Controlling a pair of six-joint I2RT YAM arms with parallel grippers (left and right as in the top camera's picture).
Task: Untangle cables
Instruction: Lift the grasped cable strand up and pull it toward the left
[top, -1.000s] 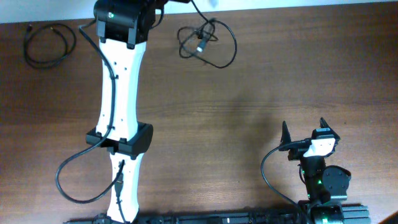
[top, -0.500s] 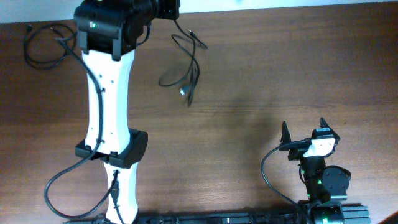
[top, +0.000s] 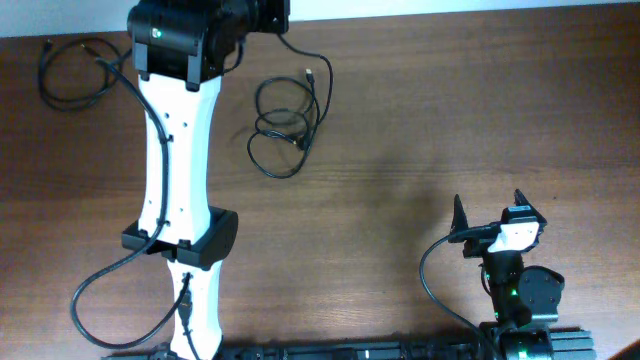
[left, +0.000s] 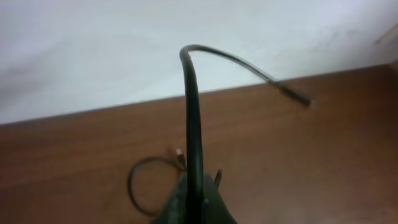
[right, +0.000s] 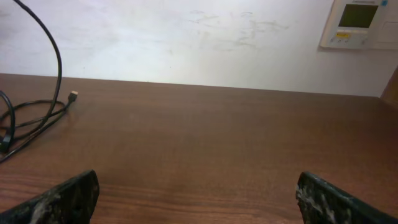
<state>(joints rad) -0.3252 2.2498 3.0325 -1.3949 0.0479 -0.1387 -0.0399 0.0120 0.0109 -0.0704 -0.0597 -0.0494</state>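
A loose tangle of thin black cables (top: 283, 128) lies on the brown table, with a silver-tipped plug (top: 310, 73) at its top. One strand runs up from it into my left gripper (top: 277, 20) at the table's far edge. In the left wrist view the gripper (left: 196, 198) is shut on that cable (left: 192, 112), which arcs up and right to a plug end (left: 305, 99). A separate cable loop (top: 70, 70) lies at the far left. My right gripper (top: 490, 212) is open and empty at the front right. In its wrist view (right: 199, 199) the tangle (right: 31, 121) shows at the left.
The white left arm (top: 175, 170) stretches from the front edge to the far left. Its thick black wire (top: 100, 300) loops near its base. A white wall (right: 186, 37) stands behind the table's far edge, with a thermostat (right: 359, 22).
The left gripper moved left along the far edge with a cable in it. The tangle was dragged from the far middle, lifted, and now lies lower and further left on the table.
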